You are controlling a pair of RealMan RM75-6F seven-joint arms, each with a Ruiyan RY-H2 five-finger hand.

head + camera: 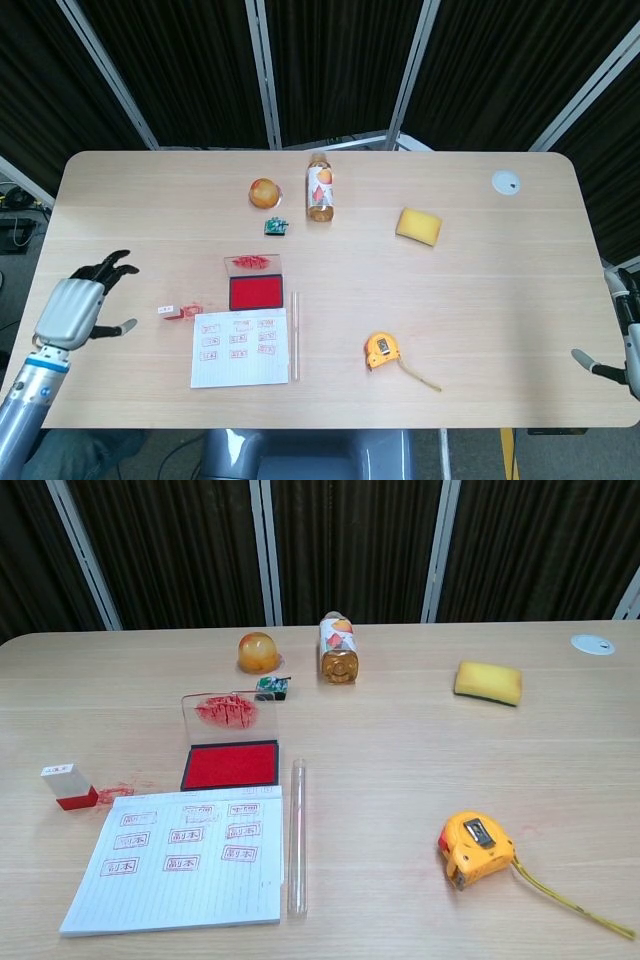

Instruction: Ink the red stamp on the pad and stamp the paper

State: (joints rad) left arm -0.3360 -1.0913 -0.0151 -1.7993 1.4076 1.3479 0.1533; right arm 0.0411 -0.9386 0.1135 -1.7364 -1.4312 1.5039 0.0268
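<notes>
The red stamp (168,311) (68,786) with its white top stands by itself on the table, left of the paper, beside red ink smears. My left hand (82,303) hovers further left with fingers spread, holding nothing; the chest view does not show it. The red ink pad (256,293) (230,765) lies open, its clear lid (228,715) upright behind it. The lined paper (240,347) (180,858) carries several red stamp marks. My right hand (625,335) is at the right frame edge, mostly cut off, one finger sticking out, nothing in it.
A glass tube (297,835) lies along the paper's right edge. A yellow tape measure (475,848) sits front right. At the back are an orange ball (258,652), a bottle (339,650), a small green object (271,687), a yellow sponge (488,682) and a white disc (593,644).
</notes>
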